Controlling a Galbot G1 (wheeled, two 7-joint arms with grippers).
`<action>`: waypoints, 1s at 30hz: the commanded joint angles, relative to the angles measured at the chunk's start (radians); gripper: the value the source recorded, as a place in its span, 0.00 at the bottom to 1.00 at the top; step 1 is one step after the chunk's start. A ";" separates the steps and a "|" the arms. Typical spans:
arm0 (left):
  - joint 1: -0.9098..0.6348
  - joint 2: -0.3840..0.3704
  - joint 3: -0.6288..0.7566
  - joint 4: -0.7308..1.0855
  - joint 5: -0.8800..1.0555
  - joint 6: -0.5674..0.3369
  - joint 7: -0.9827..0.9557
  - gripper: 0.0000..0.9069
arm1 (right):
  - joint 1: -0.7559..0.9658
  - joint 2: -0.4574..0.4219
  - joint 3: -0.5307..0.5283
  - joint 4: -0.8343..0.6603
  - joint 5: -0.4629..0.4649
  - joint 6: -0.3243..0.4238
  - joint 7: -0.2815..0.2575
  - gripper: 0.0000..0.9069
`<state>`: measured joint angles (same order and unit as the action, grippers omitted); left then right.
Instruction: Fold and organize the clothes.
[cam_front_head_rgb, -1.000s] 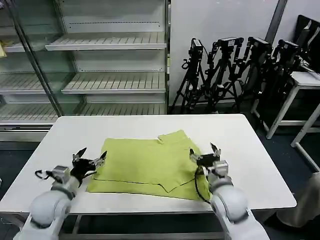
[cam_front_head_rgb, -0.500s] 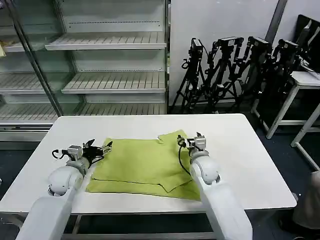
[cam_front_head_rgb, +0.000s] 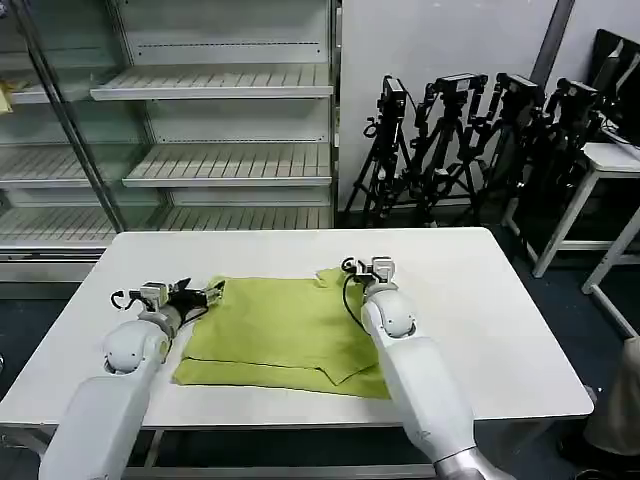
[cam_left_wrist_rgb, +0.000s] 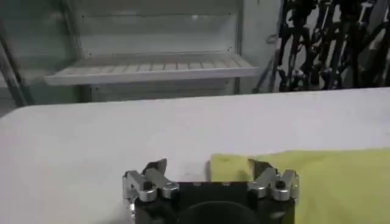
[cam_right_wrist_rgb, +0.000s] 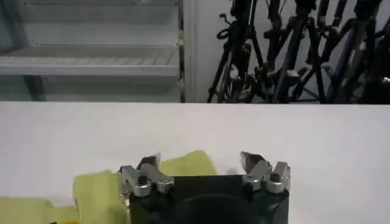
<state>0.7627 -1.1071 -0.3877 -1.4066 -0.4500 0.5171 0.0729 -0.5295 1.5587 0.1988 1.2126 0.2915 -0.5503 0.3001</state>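
The clothes are one lime yellow-green T-shirt (cam_front_head_rgb: 285, 330), lying partly folded and flat in the middle of the white table (cam_front_head_rgb: 480, 300). My left gripper (cam_front_head_rgb: 205, 295) hovers low at the shirt's far left corner. In the left wrist view that gripper (cam_left_wrist_rgb: 207, 167) is open, with the shirt's corner (cam_left_wrist_rgb: 317, 182) reaching in between its fingers. My right gripper (cam_front_head_rgb: 365, 267) is at the far right corner, where a flap of cloth sticks out. Seen from its own wrist, the right gripper (cam_right_wrist_rgb: 200, 161) is open over the shirt's tip (cam_right_wrist_rgb: 97, 189).
Bare tabletop lies beyond the shirt and on both sides. Behind the table stands a white shelf unit (cam_front_head_rgb: 220, 160) with glass doors. A row of black tripods (cam_front_head_rgb: 470, 140) is at the back right, beside another white table (cam_front_head_rgb: 610, 160).
Both arms have reached forward from the table's near side to the shirt's far corners. The shirt itself has not moved.
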 joint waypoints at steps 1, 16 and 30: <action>-0.027 -0.002 0.005 0.043 0.006 -0.011 0.032 0.01 | 0.033 0.021 -0.002 -0.066 0.002 0.004 0.014 0.00; -0.020 -0.021 0.016 0.042 0.017 -0.009 0.076 0.02 | 0.038 0.003 0.009 -0.060 0.084 -0.027 0.029 0.00; 0.016 0.002 0.021 -0.057 0.024 -0.048 0.053 0.02 | -0.015 -0.058 -0.005 0.071 0.061 0.045 -0.069 0.00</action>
<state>0.7602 -1.1148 -0.3680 -1.4048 -0.4253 0.4849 0.1332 -0.5298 1.5120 0.1922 1.2288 0.3576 -0.5494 0.2728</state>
